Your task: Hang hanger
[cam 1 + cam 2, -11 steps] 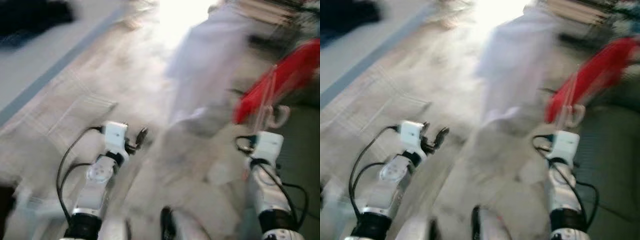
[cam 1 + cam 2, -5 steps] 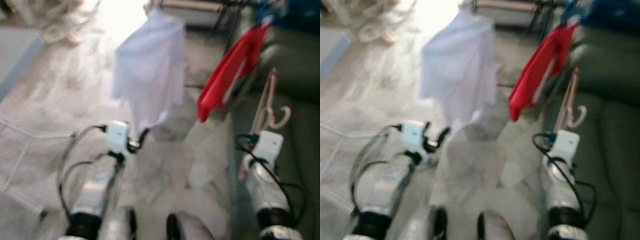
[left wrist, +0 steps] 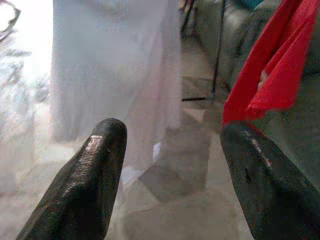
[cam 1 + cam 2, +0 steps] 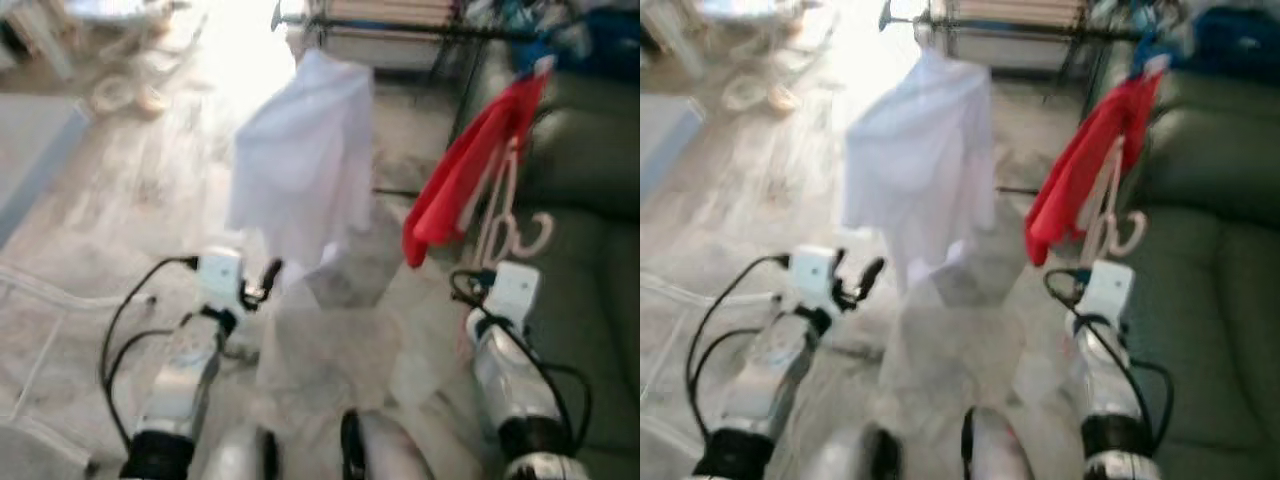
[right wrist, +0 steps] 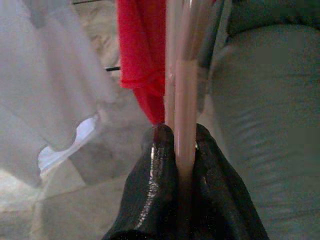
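My right gripper (image 5: 181,135) is shut on the stem of a pale pink hanger (image 5: 181,90). The hanger (image 4: 497,208) stands upright in front of me on the right, and a red garment (image 4: 465,175) hangs beside it. Ahead, a white shirt (image 4: 305,165) hangs from a dark metal clothes rack (image 4: 400,28). My left gripper (image 3: 172,135) is open with nothing between its fingers. It is held low at the left (image 4: 268,275), just short of the shirt's hem.
A dark green sofa (image 4: 590,190) fills the right side, close to my right arm. The rack's thin legs (image 4: 455,100) stand between the shirt and the sofa. Pale tiled floor (image 4: 120,200) spreads to the left, with glare at the top.
The camera has swung right and steadied, bringing the rack, shirt and sofa into view. The right gripper still holds the hanger; the left stays open.
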You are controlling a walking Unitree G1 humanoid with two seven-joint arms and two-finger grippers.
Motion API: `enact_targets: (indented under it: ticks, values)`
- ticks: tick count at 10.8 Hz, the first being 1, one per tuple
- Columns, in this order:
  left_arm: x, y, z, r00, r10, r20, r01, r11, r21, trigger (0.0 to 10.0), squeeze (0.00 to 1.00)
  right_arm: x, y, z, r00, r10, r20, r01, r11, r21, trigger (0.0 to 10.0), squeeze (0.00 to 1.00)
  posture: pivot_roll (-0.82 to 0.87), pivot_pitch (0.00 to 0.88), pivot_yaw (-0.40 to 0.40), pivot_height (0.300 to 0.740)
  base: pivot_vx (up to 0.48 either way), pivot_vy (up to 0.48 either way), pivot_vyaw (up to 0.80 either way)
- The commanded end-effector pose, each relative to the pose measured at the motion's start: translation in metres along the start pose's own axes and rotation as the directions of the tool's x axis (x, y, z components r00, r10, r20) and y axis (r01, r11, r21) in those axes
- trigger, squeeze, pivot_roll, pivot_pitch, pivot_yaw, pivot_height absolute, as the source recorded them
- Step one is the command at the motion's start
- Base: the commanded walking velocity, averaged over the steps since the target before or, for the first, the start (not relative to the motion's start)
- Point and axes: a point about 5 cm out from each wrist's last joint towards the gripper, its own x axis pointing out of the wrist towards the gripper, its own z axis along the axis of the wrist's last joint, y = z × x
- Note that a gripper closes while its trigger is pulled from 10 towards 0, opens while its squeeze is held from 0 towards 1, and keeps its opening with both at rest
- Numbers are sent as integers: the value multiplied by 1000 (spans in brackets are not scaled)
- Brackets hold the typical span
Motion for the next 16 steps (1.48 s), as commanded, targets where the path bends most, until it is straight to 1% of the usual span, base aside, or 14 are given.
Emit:
enact_targets:
  ticks: [1,3,5,6,8,9,10,11,12,13,15,16]
  values:
    - [-5,9,-2,1000,24,-8,-24,1000,19,10000,0,-2,10,-7,999,37,-38,-37,999,7,10000,0,18,175,-19,740,304,371,0]
    - [-7,9,-4,1000,23,-11,-23,1000,16,10000,0,-3,14,-12,995,79,-59,-77,997,25,10000,0,23,176,-16,740,307,369,0]
    - [-10,2,-6,1000,-3,-6,3,1000,-2,10000,0,-3,18,-11,994,91,-56,-91,996,-1,10000,0,22,176,-17,740,358,319,0]
    - [-10,-2,-5,1000,-21,4,21,1000,1,10000,0,-1,19,-8,995,85,-50,-85,996,-2,10000,0,23,175,-21,740,428,0,0]
    - [-9,-3,-4,1000,-29,7,29,1000,-2,10000,0,3,18,2,997,69,-17,-69,998,-1,10000,0,22,175,-23,740,428,0,0]
    - [-8,-3,-3,999,-32,8,32,999,-2,10000,0,7,16,10,998,55,12,-55,998,-2,10000,0,23,175,-22,740,439,0,0]
    - [-8,-4,-3,999,-36,10,36,999,-3,10000,0,10,14,15,999,40,34,-40,999,-4,10000,0,25,173,-23,740,439,0,0]
    - [-8,-7,-2,999,-51,17,51,999,-4,10000,0,14,4,27,996,-24,85,25,1000,-15,10000,0,26,173,-24,740,480,0,0]
    - [-8,-7,-3,999,-52,16,52,999,-6,10000,0,16,-4,31,993,-75,92,78,997,-25,10000,0,26,173,-25,740,480,0,0]
    - [-9,-9,-3,998,-59,15,59,998,-7,10000,0,18,-10,36,990,-101,101,103,995,-13,10000,0,23,174,-24,740,480,0,0]
    - [-8,-10,-3,998,-63,14,63,998,-6,10000,0,21,-13,44,987,-104,125,106,994,-10,10000,0,22,175,-25,740,480,0,0]
    - [-8,-10,-3,998,-62,14,62,998,-6,10000,0,23,-13,46,988,-98,117,98,995,-1,10000,0,22,177,-24,740,480,0,0]
